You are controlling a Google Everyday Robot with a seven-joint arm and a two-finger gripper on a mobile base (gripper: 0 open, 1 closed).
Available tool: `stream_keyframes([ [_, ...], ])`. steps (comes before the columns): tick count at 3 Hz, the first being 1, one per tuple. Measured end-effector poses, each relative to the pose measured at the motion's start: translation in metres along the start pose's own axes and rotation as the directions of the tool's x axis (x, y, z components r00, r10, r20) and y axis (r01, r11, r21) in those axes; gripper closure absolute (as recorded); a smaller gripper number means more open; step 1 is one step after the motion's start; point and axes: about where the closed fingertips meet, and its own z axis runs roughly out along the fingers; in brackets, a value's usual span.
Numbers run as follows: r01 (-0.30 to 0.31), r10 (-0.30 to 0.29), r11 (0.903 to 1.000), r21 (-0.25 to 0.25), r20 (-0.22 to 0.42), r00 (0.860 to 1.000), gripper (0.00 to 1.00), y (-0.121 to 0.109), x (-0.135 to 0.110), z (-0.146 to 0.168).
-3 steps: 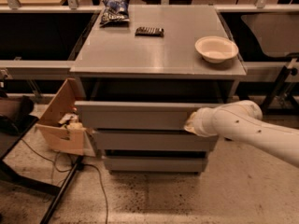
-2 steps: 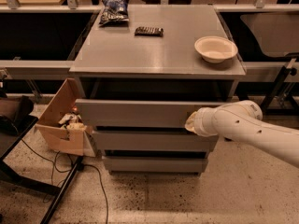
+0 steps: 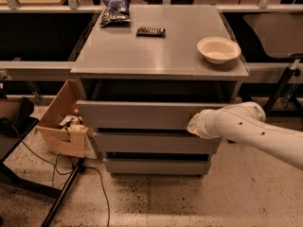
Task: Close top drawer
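Observation:
The top drawer (image 3: pixel 137 115) is the wide grey drawer under the cabinet's top. Its flat front stands out a little in front of the cabinet, with a dark gap above it. My white arm comes in from the right. My gripper (image 3: pixel 192 125) is at the arm's end, against the right part of the drawer front, near its lower edge. The gripper's fingers show beyond the arm's wrist. The two shallower drawers (image 3: pixel 151 143) sit below, stepped further back.
On the cabinet top (image 3: pixel 142 51) are a white bowl (image 3: pixel 218 49), a dark flat packet (image 3: pixel 151 31) and a chip bag (image 3: pixel 115 11). An open cardboard box (image 3: pixel 61 122) stands on the floor at the left, with cables and a black stand leg beside it.

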Motion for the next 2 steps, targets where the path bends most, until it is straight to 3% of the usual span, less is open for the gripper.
stream_keyframes([
  [1,0.0,0.0,1.0,0.0,0.0,1.0,0.11,0.0,0.0,0.0],
  [2,0.0,0.0,1.0,0.0,0.0,1.0,0.0,0.0,0.0,0.0],
])
